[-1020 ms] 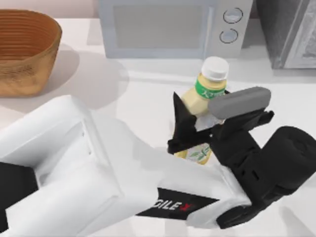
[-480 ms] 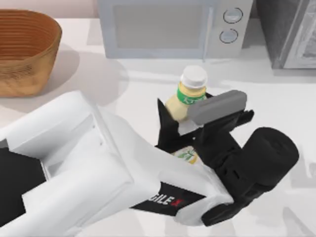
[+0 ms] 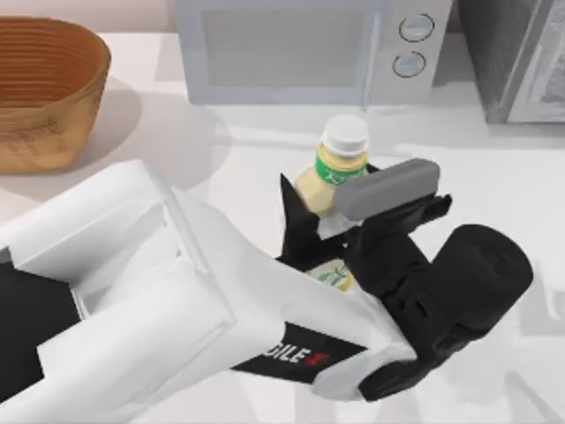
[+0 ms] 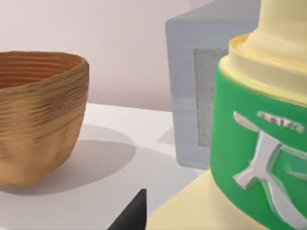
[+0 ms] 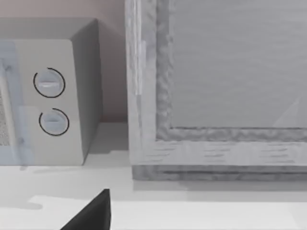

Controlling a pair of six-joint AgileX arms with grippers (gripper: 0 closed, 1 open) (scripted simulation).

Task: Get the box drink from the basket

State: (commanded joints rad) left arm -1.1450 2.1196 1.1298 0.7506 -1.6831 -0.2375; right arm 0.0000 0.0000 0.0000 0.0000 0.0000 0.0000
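**Operator:** Since a second ago my left arm has carried the box drink (image 3: 338, 170) toward the top view's left, away from the spot below the microwave's dials; over the last half second it has barely shifted.

**Observer:** Are the jaws holding it?

**Operator:** Yes. The left gripper (image 3: 351, 216) has its jaws closed on the lower body of the box drink, one dark finger on the left of it and the grey pad (image 3: 387, 187) on the right. The white cap and green label stick out above the fingers, tilted toward the microwave (image 3: 305, 49).

**Observer:** Where is that relative to the basket?

**Operator:** Well apart. The basket (image 3: 44, 88) sits at the far left of the surface (image 3: 494, 168), and the box drink is held near the middle, in front of the microwave. In the left wrist view the green label (image 4: 259, 158) is close up, with the basket (image 4: 36, 134) farther off.

**Observer:** And the right arm?

**Operator:** I see one dark fingertip (image 5: 91, 215) in the right wrist view, facing the microwave's dials and a grey cabinet (image 5: 216, 91). I cannot tell how its jaws stand.
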